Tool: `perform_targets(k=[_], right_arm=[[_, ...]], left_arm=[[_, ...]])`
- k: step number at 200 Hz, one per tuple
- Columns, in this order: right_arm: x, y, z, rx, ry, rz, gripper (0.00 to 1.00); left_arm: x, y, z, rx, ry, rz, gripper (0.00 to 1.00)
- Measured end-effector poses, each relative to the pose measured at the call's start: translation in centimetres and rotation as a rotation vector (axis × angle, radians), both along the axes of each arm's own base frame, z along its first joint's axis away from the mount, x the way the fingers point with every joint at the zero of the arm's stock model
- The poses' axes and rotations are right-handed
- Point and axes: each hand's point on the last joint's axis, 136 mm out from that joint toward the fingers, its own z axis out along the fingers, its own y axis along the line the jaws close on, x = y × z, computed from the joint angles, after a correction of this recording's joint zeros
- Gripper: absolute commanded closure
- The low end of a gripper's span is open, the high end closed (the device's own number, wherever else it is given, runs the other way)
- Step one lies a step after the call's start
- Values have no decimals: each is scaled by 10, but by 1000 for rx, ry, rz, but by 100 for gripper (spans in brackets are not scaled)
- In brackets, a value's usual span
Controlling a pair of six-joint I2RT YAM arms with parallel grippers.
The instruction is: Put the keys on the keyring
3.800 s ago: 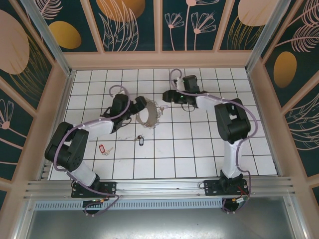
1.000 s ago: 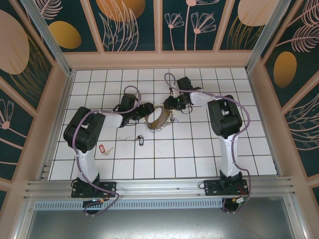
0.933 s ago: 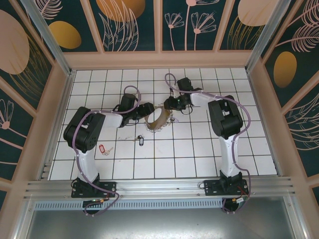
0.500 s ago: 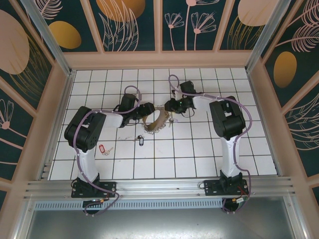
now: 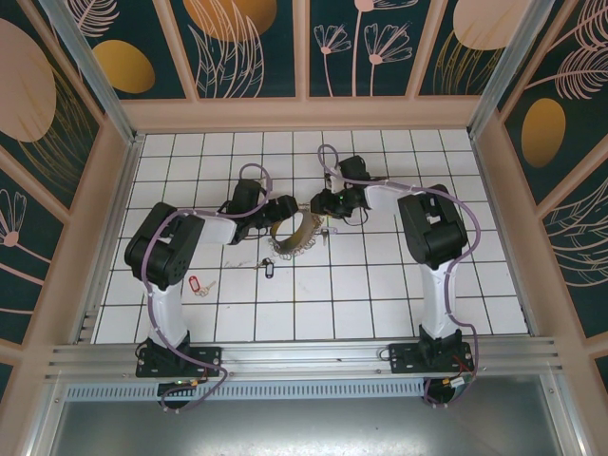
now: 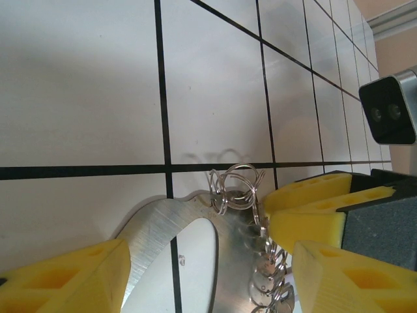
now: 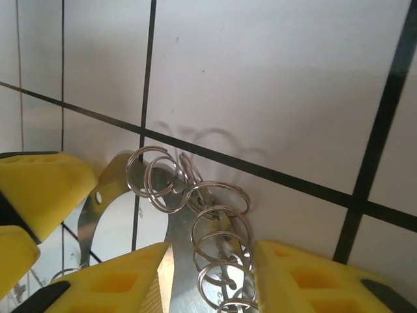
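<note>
The keyring [image 5: 296, 234], a pale flat metal loop fringed with small split rings, hangs tilted just above the tiles between both grippers. My left gripper [image 5: 277, 211] spans the loop [image 6: 231, 255] from its left side, with the band between the open yellow pads. My right gripper [image 5: 317, 203] pinches the fringed edge [image 7: 184, 255] from the right; its fingers [image 6: 313, 195] show in the left wrist view. The dark-blue-tagged key [image 5: 268, 267] and the red-tagged key [image 5: 197, 284] lie loose on the tiles nearer the arm bases.
The white tiled floor [image 5: 380, 285] is boxed in by dark patterned walls in pale wooden frames [image 5: 123, 190] at the left, back and right. Purple cables [image 5: 249, 173] arch over both forearms. The two wrists sit close together above the middle tiles.
Since the oldest frame both grippers have closed in on the keyring and raised it; the round loop now looks narrow and tilted. Over the last second it sank slightly toward the front.
</note>
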Motion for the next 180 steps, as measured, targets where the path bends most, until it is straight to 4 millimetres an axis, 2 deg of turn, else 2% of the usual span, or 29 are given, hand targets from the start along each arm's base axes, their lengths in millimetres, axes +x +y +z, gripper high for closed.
perform_targets(k=[34,99,149,180], right_arm=[[-2,-7,-1,-79,-21,-10,57],[-5,-2,-2,-144,-66,1,56],[-9,2,-2,-129,-62,21,62],[-17,10,-2,-101,-43,45,66]], left_arm=[[-9,2,-1,48,20,1,30],[-29,18,-5,120,48,16,27],[-36,24,-11,140,57,17,40],[-36,25,-11,125,44,24,42]])
